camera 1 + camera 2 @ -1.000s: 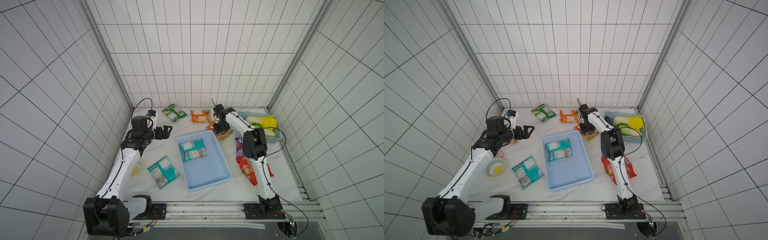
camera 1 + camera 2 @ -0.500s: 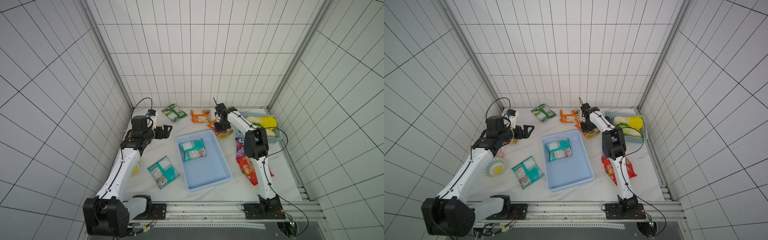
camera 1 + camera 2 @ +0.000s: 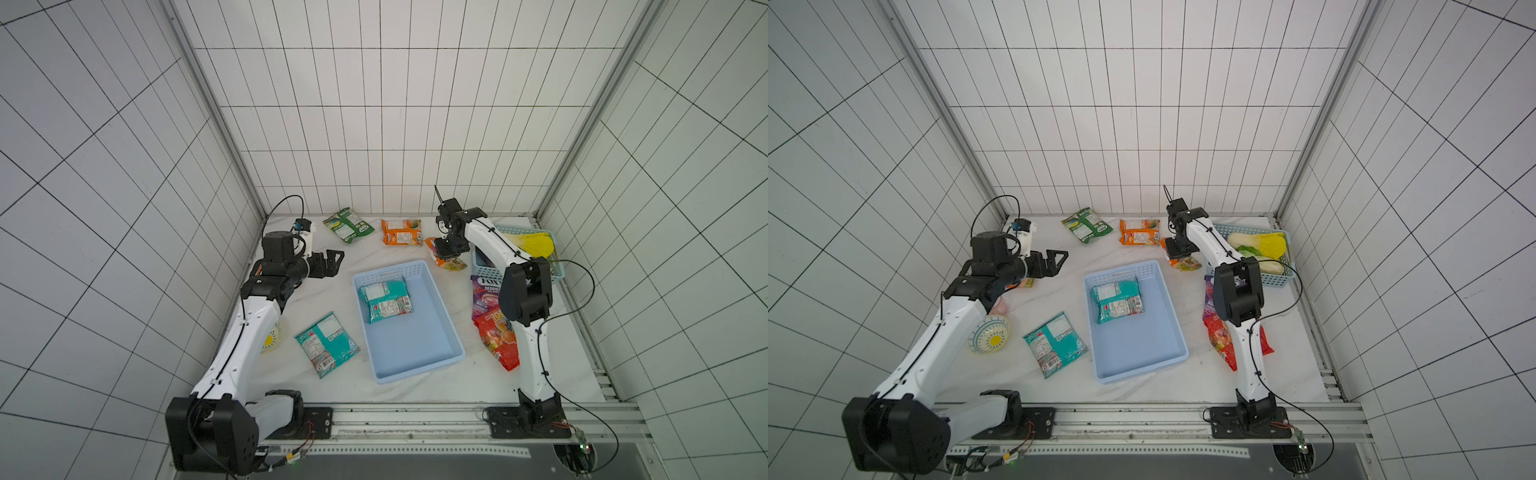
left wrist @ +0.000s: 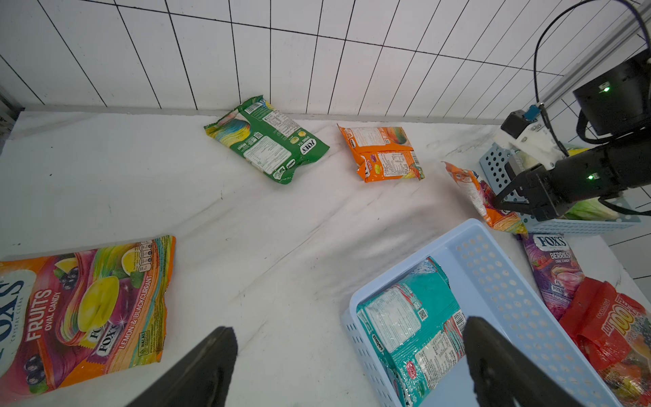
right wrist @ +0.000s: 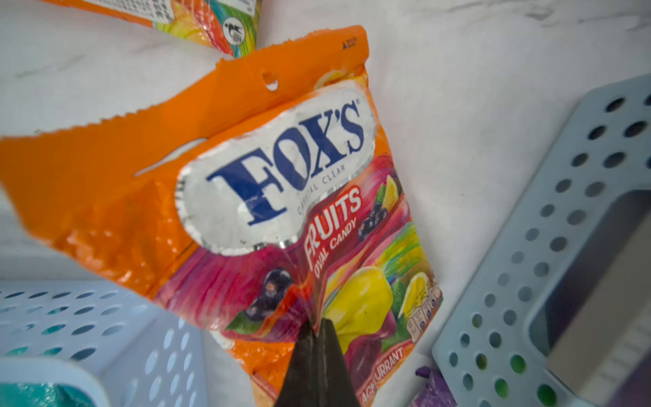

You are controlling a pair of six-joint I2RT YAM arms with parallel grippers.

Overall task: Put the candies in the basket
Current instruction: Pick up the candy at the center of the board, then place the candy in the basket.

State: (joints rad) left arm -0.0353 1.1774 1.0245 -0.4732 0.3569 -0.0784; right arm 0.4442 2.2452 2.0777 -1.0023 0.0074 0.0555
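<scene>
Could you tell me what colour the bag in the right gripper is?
The bag is orange with a fruit print, clearest in the right wrist view.

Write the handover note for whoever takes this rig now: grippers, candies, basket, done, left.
Right gripper: shut on an orange Fruits bag, by the basket's far corner, not yet in.
Left gripper: open, empty, above the table.
Done: teal candy lies in the basket.
Left: the held bag, plus on the table a teal bag, green bag, back orange bag, purple bag, red bag and a second Fruits bag near the left arm.
</scene>
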